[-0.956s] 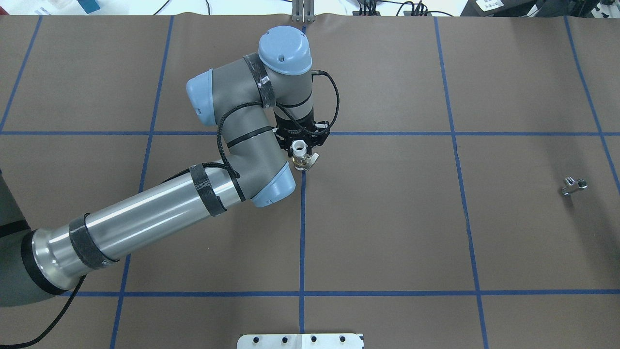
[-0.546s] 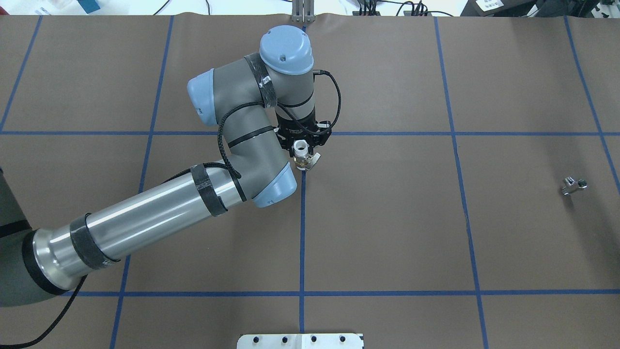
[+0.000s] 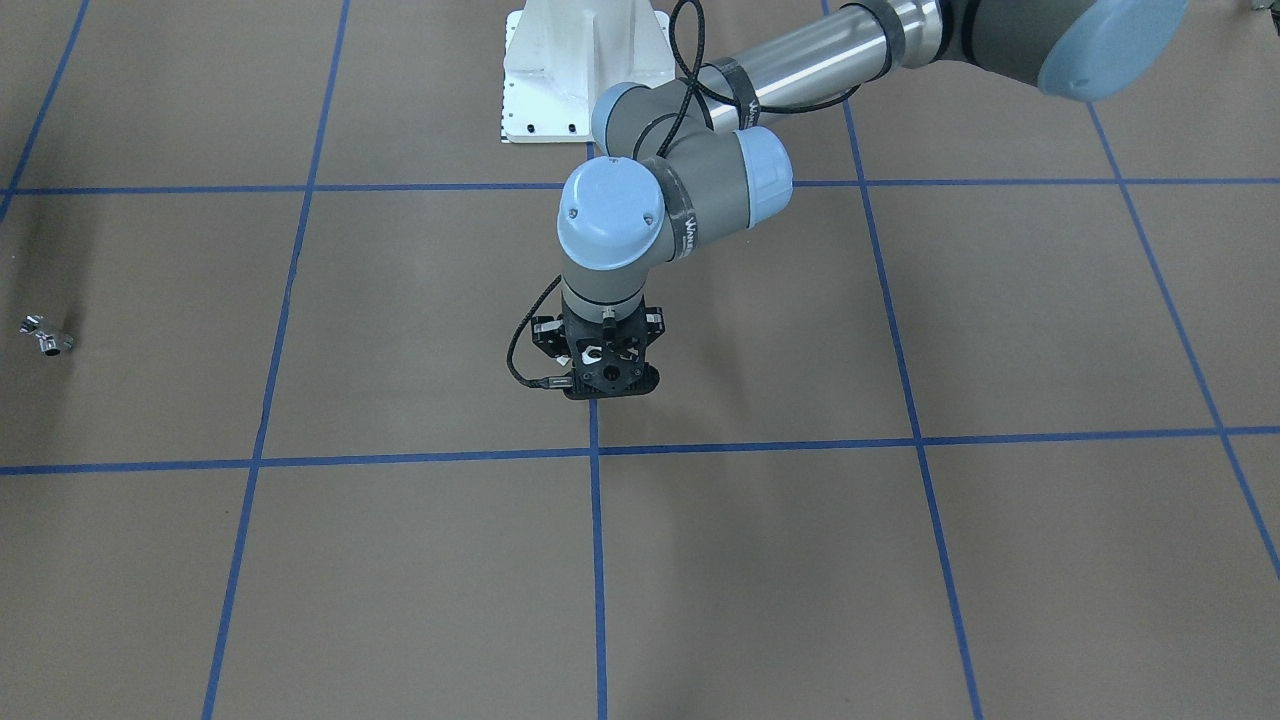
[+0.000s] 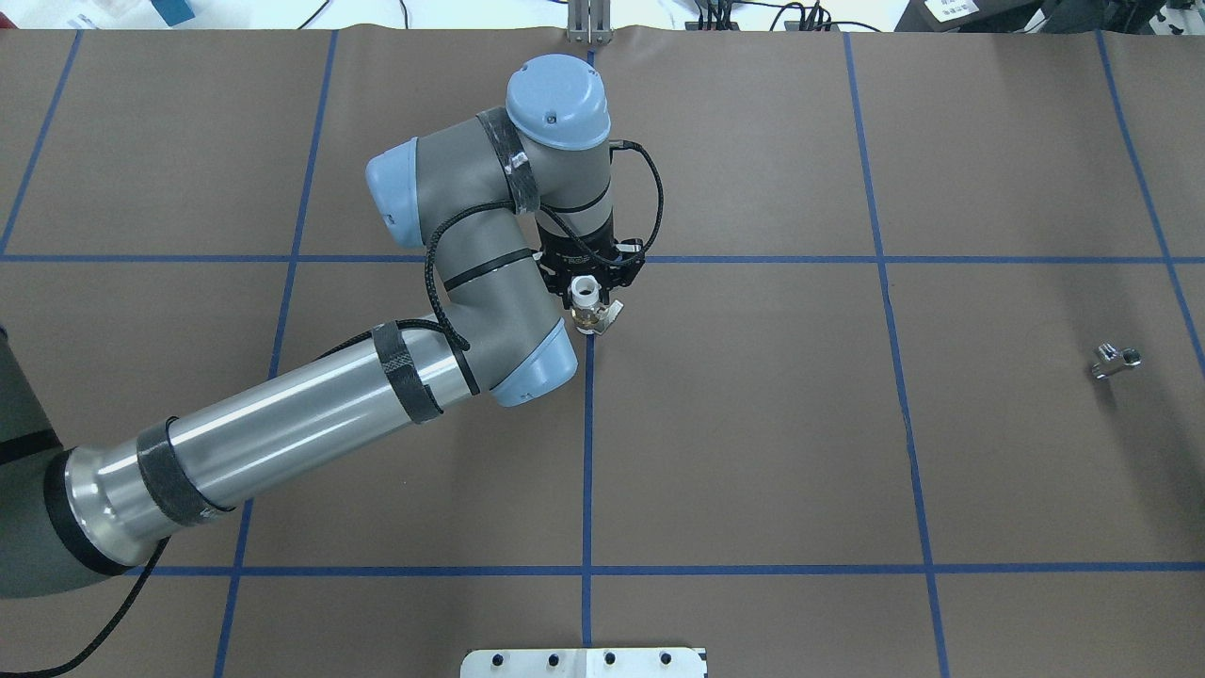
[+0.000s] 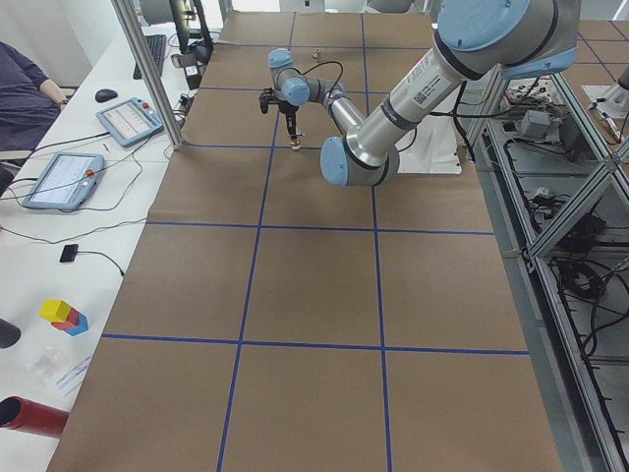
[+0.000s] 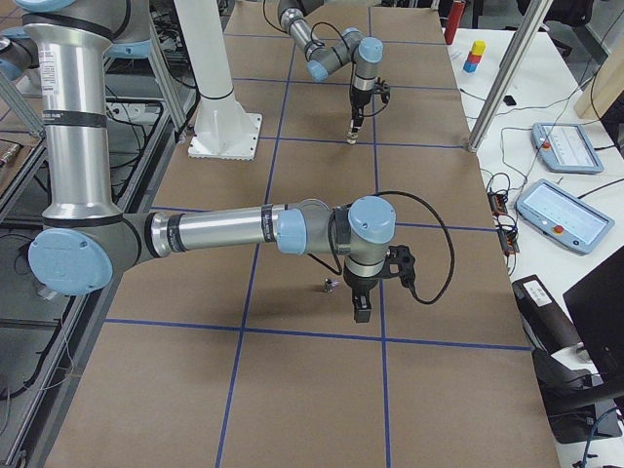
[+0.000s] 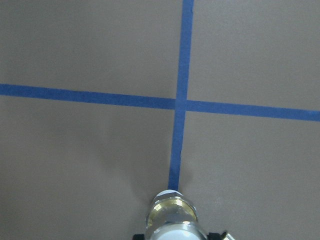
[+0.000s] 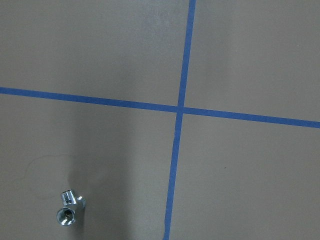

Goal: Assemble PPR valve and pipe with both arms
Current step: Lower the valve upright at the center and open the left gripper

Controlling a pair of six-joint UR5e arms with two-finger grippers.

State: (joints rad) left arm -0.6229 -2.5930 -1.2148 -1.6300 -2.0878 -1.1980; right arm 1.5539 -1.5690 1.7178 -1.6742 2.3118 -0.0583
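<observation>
My left gripper (image 4: 587, 298) is shut on the PPR valve (image 4: 587, 306), a brass body with white ends and a pale side lever. It holds it upright just above the table's centre tape line. The valve also shows at the bottom of the left wrist view (image 7: 172, 217). The pipe (image 4: 1116, 360), a small chrome fitting, lies alone on the table at the far right. It also shows in the right wrist view (image 8: 70, 207). My right gripper (image 6: 362, 307) hangs close beside the pipe (image 6: 331, 286) in the exterior right view only. I cannot tell if it is open.
The brown mat is crossed by blue tape lines (image 4: 588, 443). The white bolted pedestal base (image 3: 585, 70) stands at the robot's side of the table. Tablets (image 6: 559, 213) and cables lie on the side bench, with an aluminium post (image 6: 507, 68) at the table's edge.
The left arm has barely moved, with the valve still in its gripper. The pipe has not moved.
</observation>
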